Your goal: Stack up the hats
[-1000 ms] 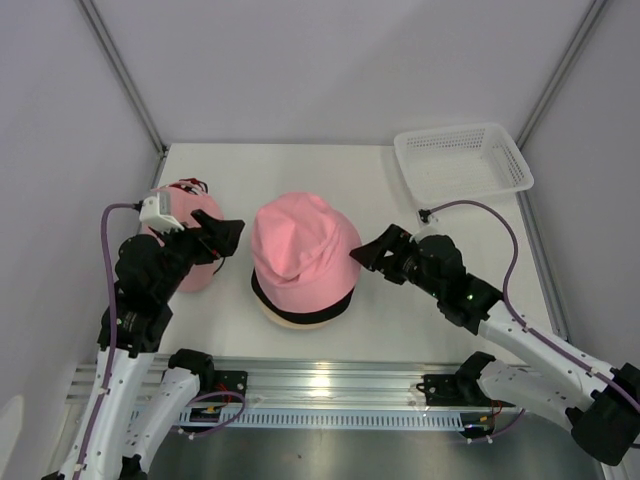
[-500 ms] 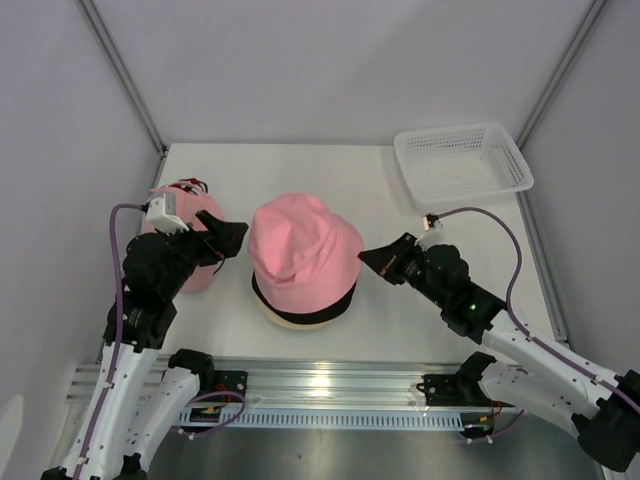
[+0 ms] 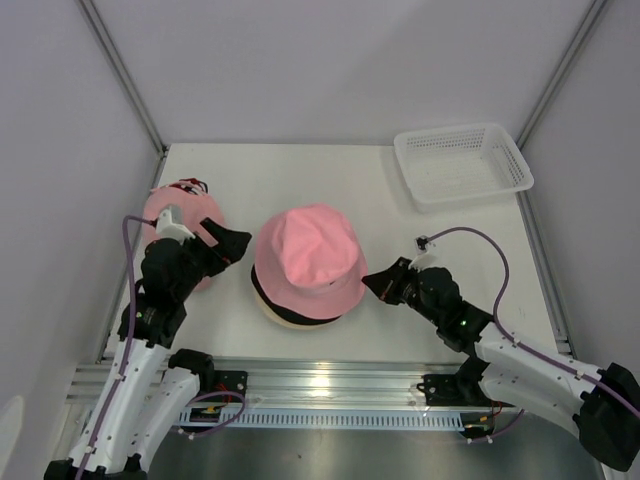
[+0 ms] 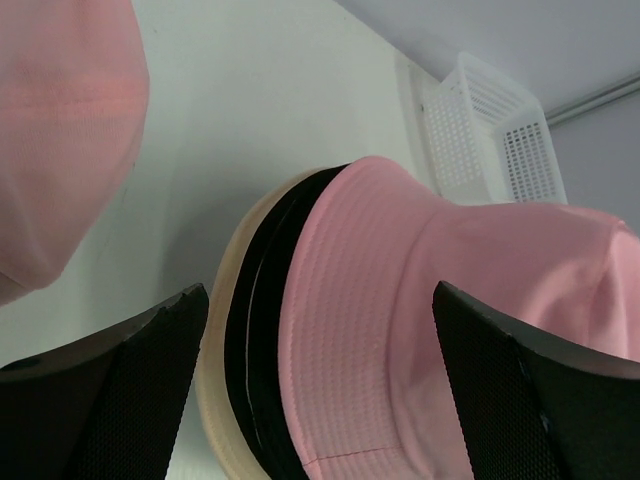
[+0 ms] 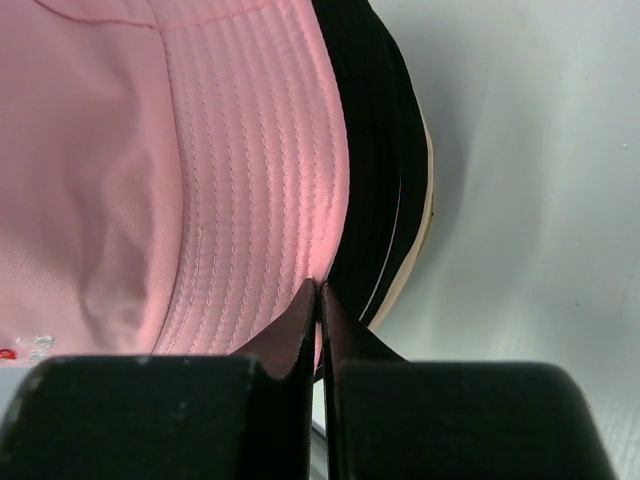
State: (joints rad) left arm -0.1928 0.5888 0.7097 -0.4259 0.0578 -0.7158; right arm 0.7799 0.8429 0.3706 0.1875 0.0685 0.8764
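A pink bucket hat [image 3: 308,250] lies on top of a black bucket hat [image 3: 264,297] and a tan bucket hat [image 3: 292,321] in the middle of the table. My right gripper [image 3: 371,284] is shut on the pink hat's brim [image 5: 260,200] at its right edge; in the right wrist view the brim edge runs between the closed fingers [image 5: 300,330]. My left gripper [image 3: 236,245] hangs open just left of the stack, and its wide-apart fingers [image 4: 150,350] frame the brims. A pink baseball cap [image 3: 178,213] sits at the far left, partly hidden by the left arm.
A white mesh basket [image 3: 462,160] stands at the back right corner. A bit of red [image 3: 186,185] shows at the pink cap's far edge. Side walls and slanted frame posts close in the table on both sides.
My right gripper has shut on the pink hat's brim and drawn it down, so the hat sits lower on the stack. The left gripper shifted slightly nearer.
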